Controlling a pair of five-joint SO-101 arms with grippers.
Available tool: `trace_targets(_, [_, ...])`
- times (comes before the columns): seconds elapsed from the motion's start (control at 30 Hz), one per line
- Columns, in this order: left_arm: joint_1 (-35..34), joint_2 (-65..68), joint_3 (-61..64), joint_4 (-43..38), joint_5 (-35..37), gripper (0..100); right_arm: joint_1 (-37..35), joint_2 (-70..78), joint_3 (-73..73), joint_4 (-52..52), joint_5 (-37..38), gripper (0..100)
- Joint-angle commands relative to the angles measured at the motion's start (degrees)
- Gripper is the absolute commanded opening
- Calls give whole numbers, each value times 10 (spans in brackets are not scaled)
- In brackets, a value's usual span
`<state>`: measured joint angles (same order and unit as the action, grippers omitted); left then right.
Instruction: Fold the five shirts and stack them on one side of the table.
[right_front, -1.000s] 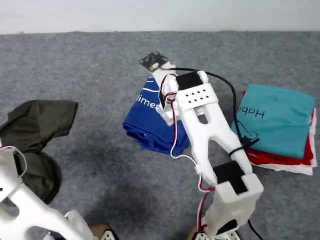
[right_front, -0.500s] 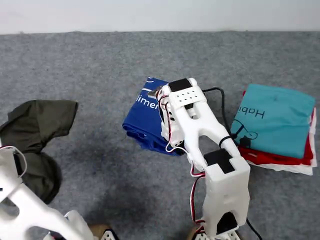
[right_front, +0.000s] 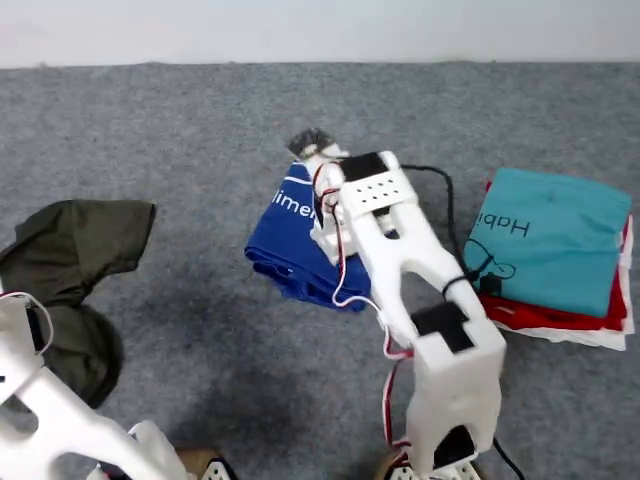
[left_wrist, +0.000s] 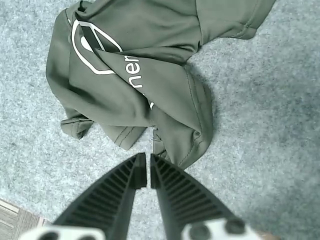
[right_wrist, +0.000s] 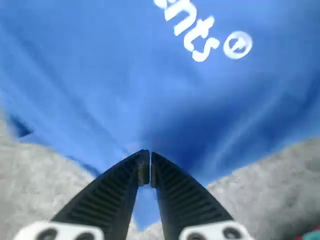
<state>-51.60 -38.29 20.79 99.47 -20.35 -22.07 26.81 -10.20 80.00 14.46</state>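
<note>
Shirts lie at three places on the grey carpeted counter (right_front: 180, 130). A folded blue shirt (right_front: 285, 250) is in the middle of the high view. The right tool (right_wrist: 145, 170) is closed, with its tips against this blue cloth; whether it pinches any cloth I cannot tell. At the right edge a teal shirt (right_front: 555, 235) lies on a red shirt (right_front: 560, 315) and a white shirt (right_front: 590, 337). At the left lies a crumpled olive shirt (right_front: 70, 250). The left tool (left_wrist: 143, 172) is closed on nothing, well above the counter.
</note>
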Motion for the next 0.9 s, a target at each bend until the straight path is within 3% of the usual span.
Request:
trace_targets(0.0, [0,-12,-2,5,-4,23,31,51,-40,35,-3,10])
trace_targets(0.17, [-1,-12,-2,5,-4,23,23,72,-69,160,-3,10])
trace_targets(0.3, [0,-11,-2,3,-4,23,11,52,-127,195,-6,10])
trace_targets(0.53, [0,-8,-2,1,-4,23,-33,50,-248,190,-8,10])
trace_targets(0.87, [1,-11,29,-5,-4,23,-140,151,-256,94,-8,10])
